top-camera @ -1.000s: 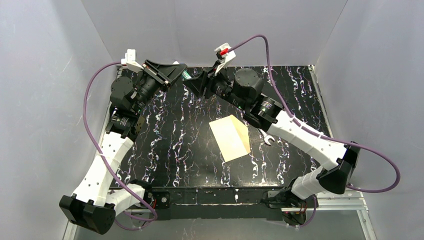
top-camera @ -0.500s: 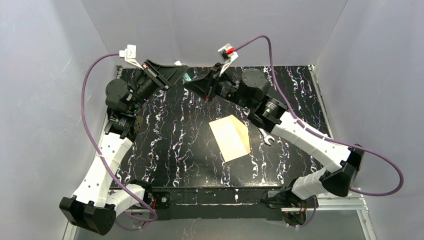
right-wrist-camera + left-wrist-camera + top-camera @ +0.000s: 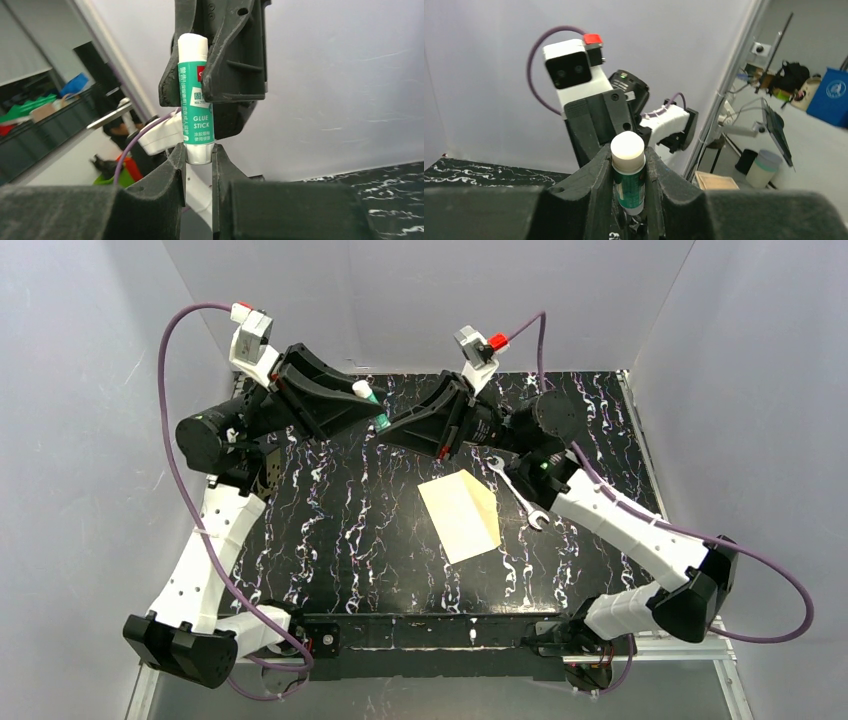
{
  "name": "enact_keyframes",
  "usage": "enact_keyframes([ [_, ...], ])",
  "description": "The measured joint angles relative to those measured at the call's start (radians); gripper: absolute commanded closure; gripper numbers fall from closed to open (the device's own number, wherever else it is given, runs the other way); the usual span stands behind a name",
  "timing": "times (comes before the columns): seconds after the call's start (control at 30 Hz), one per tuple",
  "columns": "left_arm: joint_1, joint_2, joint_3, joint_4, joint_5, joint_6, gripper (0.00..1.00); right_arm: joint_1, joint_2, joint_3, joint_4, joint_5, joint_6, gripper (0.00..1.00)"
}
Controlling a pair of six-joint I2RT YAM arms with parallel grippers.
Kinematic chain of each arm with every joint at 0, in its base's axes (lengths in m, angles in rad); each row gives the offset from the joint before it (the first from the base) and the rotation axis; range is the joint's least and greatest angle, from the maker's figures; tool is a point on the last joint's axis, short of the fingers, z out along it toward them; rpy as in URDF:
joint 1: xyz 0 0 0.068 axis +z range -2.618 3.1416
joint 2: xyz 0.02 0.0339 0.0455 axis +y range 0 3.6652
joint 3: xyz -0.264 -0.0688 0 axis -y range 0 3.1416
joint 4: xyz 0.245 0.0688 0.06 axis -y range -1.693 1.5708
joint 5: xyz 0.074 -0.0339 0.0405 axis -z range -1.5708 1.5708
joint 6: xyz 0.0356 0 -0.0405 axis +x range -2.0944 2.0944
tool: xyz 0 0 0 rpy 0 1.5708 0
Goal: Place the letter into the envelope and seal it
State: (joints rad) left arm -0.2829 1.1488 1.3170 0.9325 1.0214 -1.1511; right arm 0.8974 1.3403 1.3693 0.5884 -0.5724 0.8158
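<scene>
A green glue stick [image 3: 372,410] with a white cap is held in the air over the back middle of the table, between both grippers. My left gripper [image 3: 358,400] is shut on its body, as the left wrist view [image 3: 628,172] shows. My right gripper [image 3: 392,430] is shut on its white bottom end [image 3: 198,154]. The glue stick [image 3: 195,107] stands upright in the right wrist view. The cream envelope [image 3: 452,520] lies flat at the table's middle. A tan strip, the open flap, shows along its right side. Neither gripper touches the paper.
A silver wrench [image 3: 520,495] lies just right of the envelope, beside my right forearm. Grey walls enclose the black marbled table [image 3: 340,540] on three sides.
Both grippers have risen and tilted up with the glue stick between them. My right arm swung right, uncovering the wrench. The envelope has not moved.
</scene>
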Motion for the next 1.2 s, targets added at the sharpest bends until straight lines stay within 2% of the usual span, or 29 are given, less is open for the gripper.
enact_keyframes([
  [0.27,0.0,0.023,0.021,0.188,0.105,-0.078,1.0,-0.012,0.085,0.032,0.19,-0.209,0.122,0.99],
  [0.3,0.0,0.031,0.022,0.214,0.108,-0.095,1.0,-0.013,0.088,0.034,0.195,-0.217,0.125,0.84],
  [0.4,0.001,0.046,0.023,0.252,0.105,-0.121,1.0,-0.018,0.089,0.043,0.163,-0.21,0.113,0.19],
  [0.43,0.002,0.047,0.021,0.245,0.094,-0.111,1.0,-0.017,0.085,0.05,0.127,-0.193,0.098,0.11],
  [0.5,0.003,0.034,-0.006,0.195,0.033,-0.059,1.0,-0.009,0.069,0.055,0.027,-0.146,0.02,0.04],
  [0.63,0.005,-0.047,-0.127,0.04,-0.131,0.051,1.0,0.002,0.02,0.07,-0.231,-0.003,-0.216,0.01],
  [0.73,0.006,-0.1,-0.198,-0.059,-0.248,0.101,1.0,0.001,-0.001,0.079,-0.335,0.106,-0.335,0.02],
  [1.0,0.006,-0.097,-0.206,-0.187,-0.396,0.092,1.0,0.0,-0.005,0.079,-0.405,0.286,-0.453,0.19],
  [1.2,0.006,-0.092,-0.215,-0.212,-0.428,0.091,1.0,0.0,0.052,0.152,-0.416,0.314,-0.46,0.27],
])
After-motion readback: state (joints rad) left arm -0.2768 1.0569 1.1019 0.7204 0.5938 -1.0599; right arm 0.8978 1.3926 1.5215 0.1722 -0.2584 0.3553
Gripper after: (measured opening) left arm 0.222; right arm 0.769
